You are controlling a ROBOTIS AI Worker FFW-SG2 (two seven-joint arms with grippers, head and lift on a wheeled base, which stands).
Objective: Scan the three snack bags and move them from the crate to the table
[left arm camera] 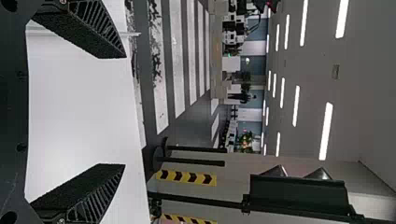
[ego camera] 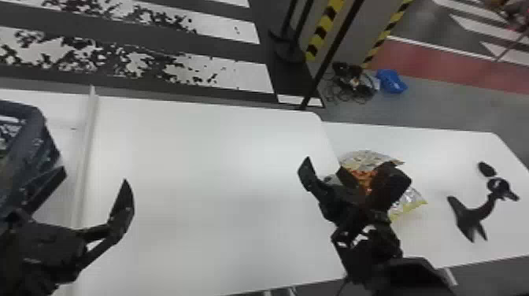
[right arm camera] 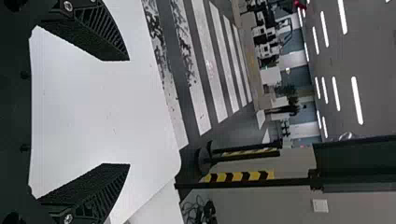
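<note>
Extends the left gripper [ego camera: 94,175] toward eight o'clock in the head view, released, with fingers spread wide and nothing between them; looks just as empty in the left wrist view. Holds the right gripper [ego camera: 342,163] toward three o'clock, also released, with a wide, empty gap in the right wrist view.

Has snack bag packaging [ego camera: 409,204] lying between three and four o'clock on the farther right white table [ego camera: 433,240], in silver, orange and yellow, partly hidden behind the right gripper. Cannot tell the number of bags there, nor any contact with the gripper.

At nine o'clock, cut by the edge, shows a blue crate [ego camera: 29,151], near the left gripper; cannot make out the contents. Has the nearer white table [ego camera: 204,177] at the centre. Beyond the packaging, toward four o'clock, shows a curved black item [ego camera: 464,218]. Toward two o'clock, on the floor, shows cables [ego camera: 348,80] beside a blue object [ego camera: 390,81].
</note>
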